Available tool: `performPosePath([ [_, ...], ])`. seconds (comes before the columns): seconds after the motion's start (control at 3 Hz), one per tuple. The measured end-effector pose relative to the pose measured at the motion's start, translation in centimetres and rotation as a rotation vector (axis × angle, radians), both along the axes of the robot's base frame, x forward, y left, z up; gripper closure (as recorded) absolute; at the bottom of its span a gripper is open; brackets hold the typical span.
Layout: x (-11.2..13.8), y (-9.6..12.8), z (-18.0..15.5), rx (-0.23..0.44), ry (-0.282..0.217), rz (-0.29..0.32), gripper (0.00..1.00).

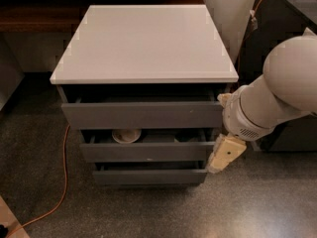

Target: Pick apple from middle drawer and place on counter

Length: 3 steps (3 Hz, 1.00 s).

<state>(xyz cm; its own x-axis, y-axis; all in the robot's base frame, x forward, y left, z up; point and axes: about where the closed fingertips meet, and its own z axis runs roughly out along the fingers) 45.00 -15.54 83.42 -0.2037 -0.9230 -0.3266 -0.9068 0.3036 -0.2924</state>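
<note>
Cabinet, grey, three stacked drawers, centre of the frame, on a speckled dark floor. Counter: flat white slab forming the top, its front edge running level across the frame, its sides narrowing toward the top. Upper drawer: tall front, pulled out a little, showing a dark gap beneath the slab. Middle drawer: wide and shallow, long axis left to right across the frame, plain front facing the bottom edge, pulled out slightly so that a narrow strip of the inside shows. White bowl in the left part of that strip. Apple: cannot be made out in the strip that shows. Lowest drawer: narrower, just below, also out a little. Gripper: cream-coloured, right of centre in the lower half of the frame, just beside the right end of the middle drawer front, tilted with its tip down and to the left; it is released, not clenched; whether it touches the front cannot be told. Arm: bulky white segments coming in from the right edge. Orange cable trailing over the floor at lower left. Dark brown wooden shelf at upper left, behind the cabinet.
</note>
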Motion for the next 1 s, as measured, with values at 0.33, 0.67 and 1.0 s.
performPosePath([
  [0.33,0.0,0.0,0.0,0.0,0.0,0.001,0.0],
  [0.67,1.7,-1.4,-2.5,-0.021,0.014,0.015,0.0],
  [1.0,4.6,-2.7,-6.6,-0.021,0.036,0.066,0.0],
])
